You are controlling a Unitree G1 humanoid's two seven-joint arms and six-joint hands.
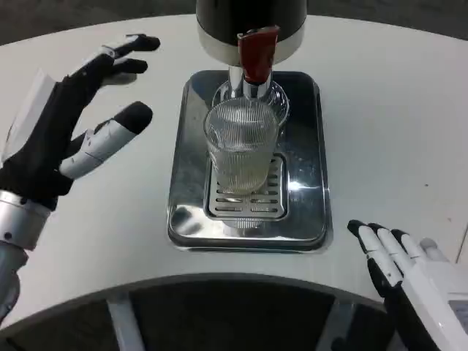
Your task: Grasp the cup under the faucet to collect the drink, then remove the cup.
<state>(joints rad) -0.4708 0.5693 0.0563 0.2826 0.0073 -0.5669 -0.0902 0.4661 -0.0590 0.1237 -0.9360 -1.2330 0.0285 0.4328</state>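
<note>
Head view records a ribbed clear cup (242, 148) standing upright on the slotted grille (245, 199) of a polished metal drip tray (303, 212), directly below the faucet (257, 82). Pale liquid fills the lower part of the cup; the exact level is hard to read through the ribbing. The faucet carries a red lever (257, 53) and hangs from a dark dispenser body (251, 22) at the far side of the tray. The cup's rim sits just under the spout; whether they touch cannot be told.

Left hand (69, 128) hovers over the white table (387, 117), to the left of the tray and apart from it. Its fingers are spread and extended toward the tray, with the black-tipped thumb (121, 128) nearest the cup. It holds nothing and does not touch the cup.

Right hand (409, 274) lies at the table's near edge, to the right of and nearer than the tray's near right corner. Its fingers are straight and pressed close together, pointing toward the tray. It holds nothing and is clear of the tray.

The tray's surface reflects the cup and dispenser. No contact between either hand and the cup is observed.
</note>
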